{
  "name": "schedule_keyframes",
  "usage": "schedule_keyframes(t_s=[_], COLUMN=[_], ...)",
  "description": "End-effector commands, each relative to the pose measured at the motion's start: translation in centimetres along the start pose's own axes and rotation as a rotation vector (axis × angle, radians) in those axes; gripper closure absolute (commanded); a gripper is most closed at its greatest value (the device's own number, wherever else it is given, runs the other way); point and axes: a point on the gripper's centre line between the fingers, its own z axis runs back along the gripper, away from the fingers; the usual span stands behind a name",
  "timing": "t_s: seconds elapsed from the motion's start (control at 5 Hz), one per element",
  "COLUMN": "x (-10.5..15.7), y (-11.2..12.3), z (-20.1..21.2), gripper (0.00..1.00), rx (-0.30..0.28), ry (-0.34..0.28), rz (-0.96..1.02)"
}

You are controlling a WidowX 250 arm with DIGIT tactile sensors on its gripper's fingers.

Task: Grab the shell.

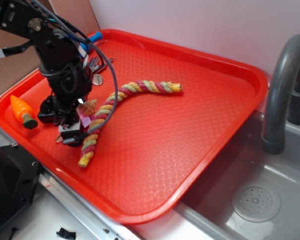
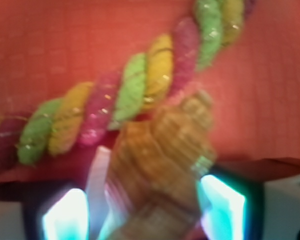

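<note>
Two fingers of the gripper (image 2: 150, 205) stand on both sides of the shell (image 2: 162, 150), open around its ridged brown body. The shell sits on the left part of the red tray (image 1: 190, 125), touching the twisted rope (image 1: 115, 97). An orange toy carrot (image 1: 21, 110) lies near the tray's left rim, apart from them.

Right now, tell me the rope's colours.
The rope is twisted strands of green, yellow and pink-red; the wrist view shows it best.
</note>
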Motion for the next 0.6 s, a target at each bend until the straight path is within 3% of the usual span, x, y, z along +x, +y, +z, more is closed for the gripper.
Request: schedule_keyframes(t_s=[0.0,0.2,0.4], x=[0.9,0.3,-0.6], y=[-0.3,0.9,1.7], z=[1.1,3.3,7.8], gripper=[1.00,1.00,1.00], rx=[0.045,0.052,0.057], ry=[-0.011,0.049,0.056], rz=[0.009,0.204,0.456])
